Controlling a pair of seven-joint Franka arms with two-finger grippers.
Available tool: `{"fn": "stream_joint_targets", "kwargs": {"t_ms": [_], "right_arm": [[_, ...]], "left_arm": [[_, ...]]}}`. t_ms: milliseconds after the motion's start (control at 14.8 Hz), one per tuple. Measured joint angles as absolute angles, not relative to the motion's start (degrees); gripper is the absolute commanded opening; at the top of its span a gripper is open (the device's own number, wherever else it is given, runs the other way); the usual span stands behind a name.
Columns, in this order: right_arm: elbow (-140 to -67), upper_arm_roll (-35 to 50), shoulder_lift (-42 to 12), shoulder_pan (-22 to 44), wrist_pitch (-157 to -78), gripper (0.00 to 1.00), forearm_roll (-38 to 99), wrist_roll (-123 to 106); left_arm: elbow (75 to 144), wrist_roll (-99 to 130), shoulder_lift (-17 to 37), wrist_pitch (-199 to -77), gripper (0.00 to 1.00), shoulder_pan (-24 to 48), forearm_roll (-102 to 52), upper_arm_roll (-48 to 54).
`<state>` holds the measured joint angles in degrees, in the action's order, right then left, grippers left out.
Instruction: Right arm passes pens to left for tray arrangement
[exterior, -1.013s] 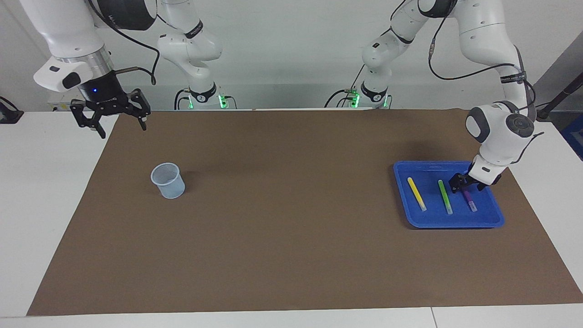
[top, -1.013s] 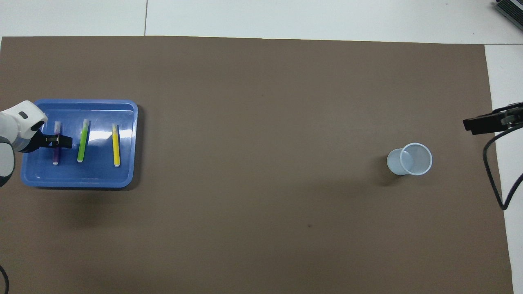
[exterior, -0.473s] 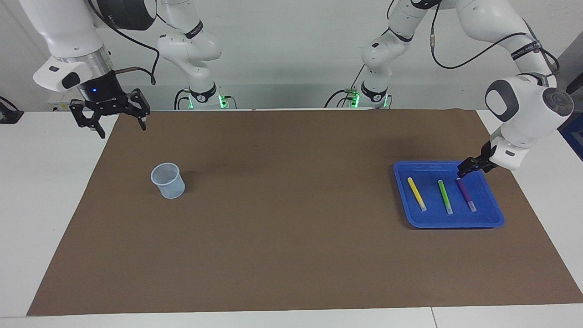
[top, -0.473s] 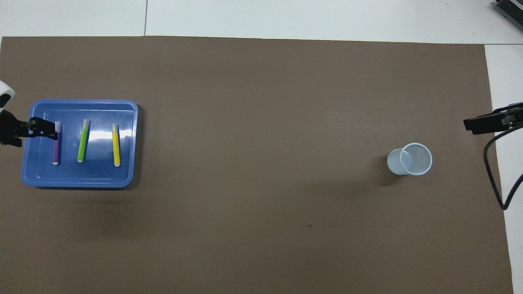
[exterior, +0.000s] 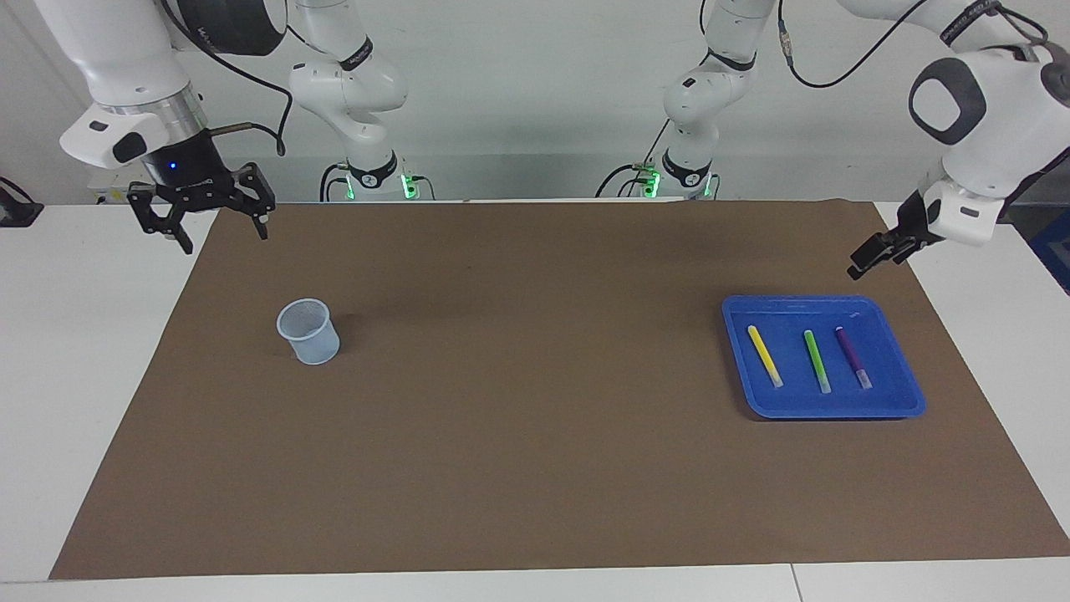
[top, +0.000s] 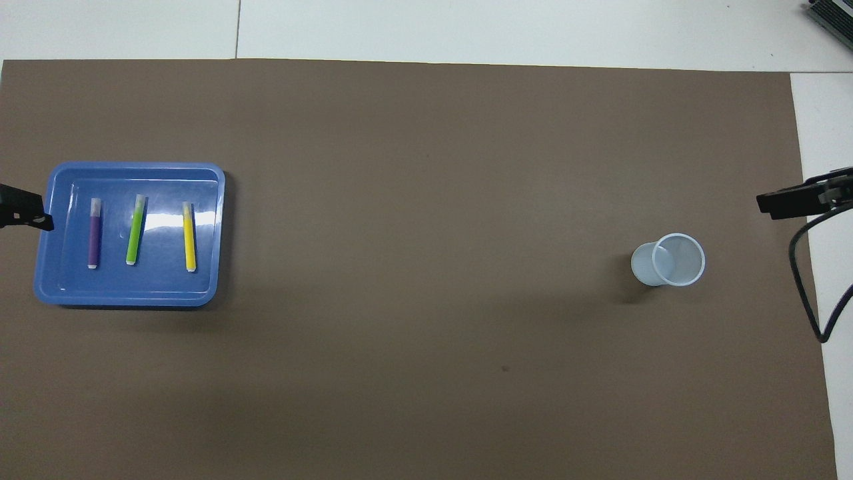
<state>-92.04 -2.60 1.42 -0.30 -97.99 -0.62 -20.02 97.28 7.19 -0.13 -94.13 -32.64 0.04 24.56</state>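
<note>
1. The tray (exterior: pixel 823 405) is sitting flat on the brown mat (exterior: pixel 535 435) covering the worktop (exterior: pixel 75 351), at the left arm's end; it is the ref. point for everything below.
2. Three pens are lying inside the tray, side by side, apart from each other & roughly parallel: yellow pen (exterior: pixel 765 356) on the side twd. the mat's middle, green pen (exterior: pixel 817 361) in the middle, purple pen (exterior: pixel 854 357) nearest the tray's outer rim.
3. The left pincer (exterior: pixel 869 253) is hanging in the air off the tray's robot-side outer corner, clear of the tray & pens, holding nothing. Its fingers are standing spread.
4. In the overhead view only the left pincer's tip (top: pixel 23 215) is showing, at the tray's outer edge.
5. The right pincer (exterior: pixel 221 232) is waiting up in the air over the mat's corner at the right arm's end, well apart from the tray. Fingers spread wide, nothing between them.
6. A pale translucent cup (exterior: pixel 309 332) is standing upright on the mat, well apart from the tray, twd. the right arm's end. Cup looks empty.
</note>
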Motion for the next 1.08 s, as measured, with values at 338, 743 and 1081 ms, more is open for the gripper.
{"fn": "stream_joint_targets", "kwargs": {"t_ms": [338, 743, 1081], "right_arm": [[-92.02, -2.78, 1.42, -0.31, -97.99, 1.00, -0.62, -20.02], [-92.01, -2.88, 1.42, -0.31, -97.99, 1.00, -0.62, -20.02], [-91.99, -2.91, 1.42, -0.31, -97.99, 1.00, -0.62, -20.02]], "left_arm": [[96.04, 7.53, -6.11, -86.39, 1.00, -31.32, 0.01, 24.78], [95.95, 7.53, -6.43, -82.50, 1.00, -30.44, -0.03, 27.21], [95.88, 7.79, -6.60, -82.50, 1.00, -9.82, -0.08, 7.76]]}}
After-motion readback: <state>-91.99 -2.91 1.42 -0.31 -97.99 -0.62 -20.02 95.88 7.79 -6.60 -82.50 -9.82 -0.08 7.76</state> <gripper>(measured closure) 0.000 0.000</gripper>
